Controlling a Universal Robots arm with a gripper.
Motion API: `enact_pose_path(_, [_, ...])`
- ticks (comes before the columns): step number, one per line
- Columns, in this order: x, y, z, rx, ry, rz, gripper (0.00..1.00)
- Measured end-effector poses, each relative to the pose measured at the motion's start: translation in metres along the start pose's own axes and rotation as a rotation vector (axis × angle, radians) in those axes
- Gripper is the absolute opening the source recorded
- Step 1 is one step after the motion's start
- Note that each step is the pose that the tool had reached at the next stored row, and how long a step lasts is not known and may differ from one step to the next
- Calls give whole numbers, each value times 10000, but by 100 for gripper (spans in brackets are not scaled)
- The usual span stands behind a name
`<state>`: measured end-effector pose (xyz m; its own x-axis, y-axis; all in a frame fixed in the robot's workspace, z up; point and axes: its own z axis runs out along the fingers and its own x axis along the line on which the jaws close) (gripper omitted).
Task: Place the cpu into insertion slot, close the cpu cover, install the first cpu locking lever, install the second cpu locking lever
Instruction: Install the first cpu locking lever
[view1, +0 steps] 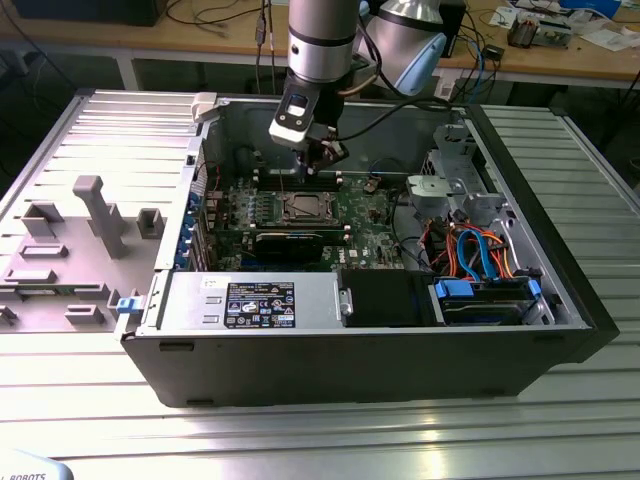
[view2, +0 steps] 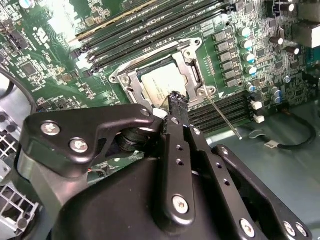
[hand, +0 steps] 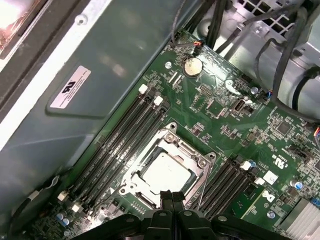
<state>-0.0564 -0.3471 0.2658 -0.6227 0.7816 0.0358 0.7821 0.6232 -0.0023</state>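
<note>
The cpu (view2: 162, 80) (hand: 162, 172) lies with its dull grey face up in the insertion slot (view2: 124, 78) (view1: 304, 207) on the green motherboard. The silver cpu cover (view2: 193, 75) (hand: 189, 151) lies down flat around it, and the chip shows through its window. A thin metal locking lever (view2: 223, 117) (hand: 204, 189) sticks out slanting from the socket's side by the black memory slots. My gripper (view1: 322, 155) (view2: 178, 98) (hand: 172, 196) hangs just above the socket's edge near that lever, shut, with nothing between its fingers.
The board sits deep inside an open computer case (view1: 560, 330) with tall walls. Black memory slots (view2: 150, 25) (hand: 115, 145) flank the socket. A dark card (view1: 290, 240), a silver box (view1: 250, 300) and cable bundles (view1: 480, 250) lie nearby. A grey fixture plate (view1: 80, 230) stands outside.
</note>
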Motion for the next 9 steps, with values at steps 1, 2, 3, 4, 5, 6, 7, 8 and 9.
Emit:
enact_pose_path(1, [0,0,0,8,-1,-222,11])
enact_pose_path(2, [0,0,1,11,0,-366,11])
enact_pose_path(3, [0,0,1,17,-1,-526,11])
enact_pose_path(4, [0,1,1,22,-1,-644,11])
enact_pose_path(5, [0,0,0,25,-2,-729,11])
enact_pose_path(6, [0,0,1,27,-1,-791,11])
enact_pose_path(7, [0,1,1,29,-1,-864,11])
enact_pose_path(8, [0,1,1,31,-2,-923,11])
enact_pose_path(9, [0,0,0,37,-2,-1061,11])
